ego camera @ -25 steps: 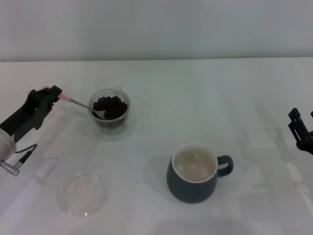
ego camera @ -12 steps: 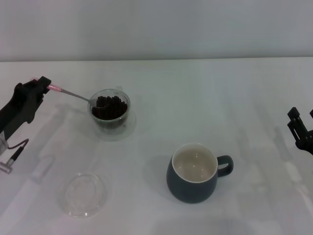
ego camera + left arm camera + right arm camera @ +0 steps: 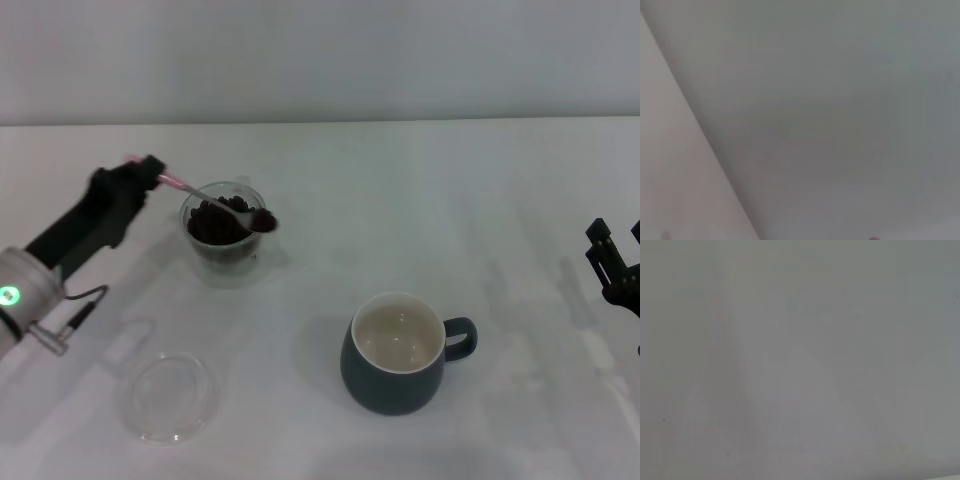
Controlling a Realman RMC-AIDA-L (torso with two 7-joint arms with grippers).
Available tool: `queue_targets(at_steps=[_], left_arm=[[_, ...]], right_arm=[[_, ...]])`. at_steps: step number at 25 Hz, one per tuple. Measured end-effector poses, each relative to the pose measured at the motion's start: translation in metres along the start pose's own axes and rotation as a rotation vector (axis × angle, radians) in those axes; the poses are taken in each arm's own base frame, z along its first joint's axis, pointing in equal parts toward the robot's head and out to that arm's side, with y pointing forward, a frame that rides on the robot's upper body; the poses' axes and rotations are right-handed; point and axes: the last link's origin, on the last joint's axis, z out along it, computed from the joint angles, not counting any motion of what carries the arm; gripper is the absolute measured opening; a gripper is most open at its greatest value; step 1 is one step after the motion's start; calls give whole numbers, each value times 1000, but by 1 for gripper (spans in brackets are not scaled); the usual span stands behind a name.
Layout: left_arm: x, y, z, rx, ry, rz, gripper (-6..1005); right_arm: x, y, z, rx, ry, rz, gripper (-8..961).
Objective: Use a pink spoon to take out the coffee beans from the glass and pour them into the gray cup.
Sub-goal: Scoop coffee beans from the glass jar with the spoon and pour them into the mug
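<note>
In the head view my left gripper (image 3: 150,175) is shut on the pink spoon (image 3: 215,201) by its pale pink handle end. The spoon's bowl sits above the right rim of the glass (image 3: 222,234) and carries a few coffee beans (image 3: 264,218). More dark beans fill the glass. The gray cup (image 3: 398,352) stands to the right and nearer to me, its cream inside bare, its handle pointing right. My right gripper (image 3: 615,262) stays parked at the right edge. Both wrist views show only blank pale surface.
A flat shallow clear glass dish (image 3: 172,397) lies on the white table (image 3: 400,200) at the front left, below my left arm. A cable hangs from the left wrist.
My left gripper swung right and toward the glass, and the spoon came up out of the beans with a few in its bowl, now over the glass's right rim. The right arm has not moved.
</note>
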Motion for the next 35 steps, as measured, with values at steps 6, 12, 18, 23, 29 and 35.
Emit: queue_targets(at_steps=[6,12,18,23,29,35], left_arm=[[-25,11,18,-25,-129,33,126],[-40,17,22,-58,-194,38,126],[-48,21,22,-84,-252,56,127],[-58,26,29,-89,-348,110,127],[-62,33,36,-106,-399,173,127],[-66,43,46,-144,-469,291,126]], right_arm=[[0,0,1,-1,1,-1,618],[0,0,1,-1,4,-2,617],[1,-1,1,2,11,-5,617],[4,-2,1,6,29,-8,617],[6,-3,1,10,43,-10,617],[7,-4,0,15,56,-11,617]])
